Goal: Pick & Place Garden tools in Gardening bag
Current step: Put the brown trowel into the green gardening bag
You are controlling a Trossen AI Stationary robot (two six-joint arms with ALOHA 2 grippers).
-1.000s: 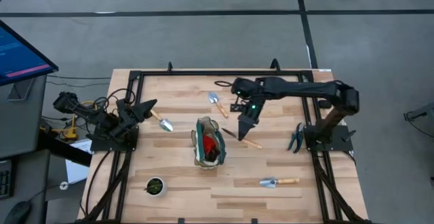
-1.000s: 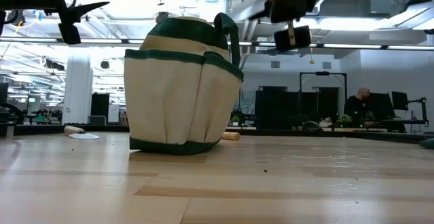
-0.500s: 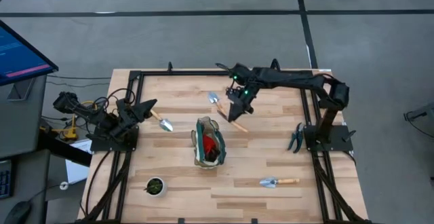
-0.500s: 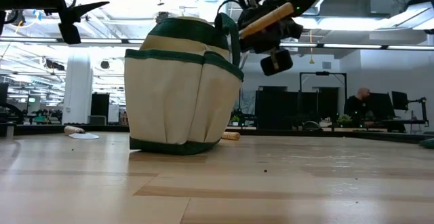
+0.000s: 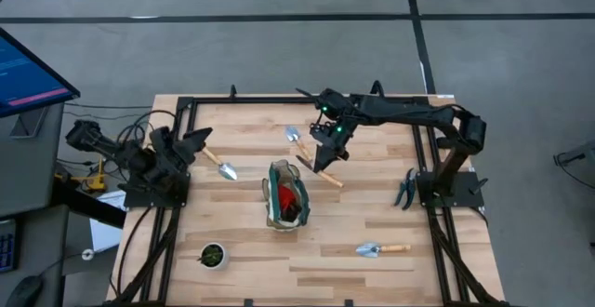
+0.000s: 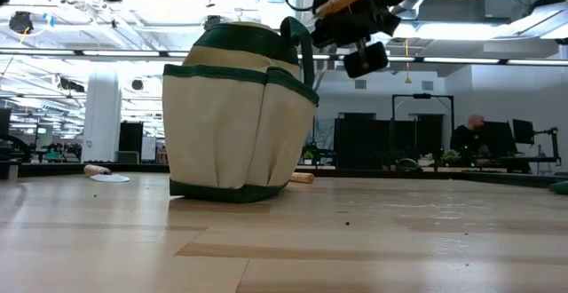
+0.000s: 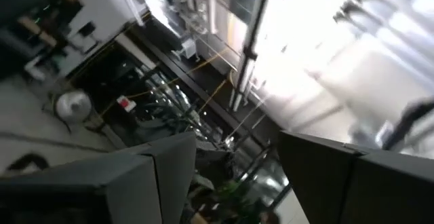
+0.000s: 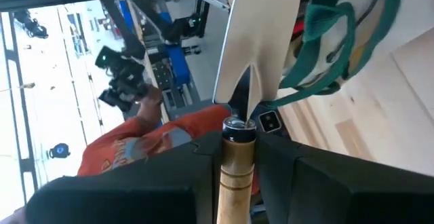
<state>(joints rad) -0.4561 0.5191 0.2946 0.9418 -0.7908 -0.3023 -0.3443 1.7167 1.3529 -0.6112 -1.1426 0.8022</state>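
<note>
A: What lies around the gardening bag [image 5: 285, 195] on the counter [image 5: 372, 205]?

B: A small white pot with green in it [image 5: 213, 255] sits near the front left corner, well apart from the bag. A trowel [image 5: 381, 248] lies toward the front right, another trowel [image 5: 221, 166] lies left of the bag near the left arm, and a third silver-headed tool [image 5: 296, 140] lies just behind the bag. A dark teal pair of pruners [image 5: 405, 189] rests by the right arm's base. A monitor [image 5: 28, 70] stands off the counter's left side.

A: Anything in the way of the bag's mouth?

B: The red-and-black item [image 5: 292, 200] already fills part of the opening. The bag's green handle [image 8: 339, 41] hangs just beside the silver blade [image 8: 259, 34] in the right wrist view.

A: And the held tool?

B: The right end effector [image 5: 323, 156] is clamped on a trowel's light wooden handle [image 8: 232, 176], up in the air just behind and to the right of the bag. A dark ferrule joins handle and blade.

A: How does the bag look?

B: Upright, cream panels with dark green trim [image 6: 238, 124], side pockets facing the low camera.

A: The left arm?

B: The left end effector [image 5: 197, 140] hovers at the left edge, fingers [image 7: 135, 183] half open and holding nothing.
</note>
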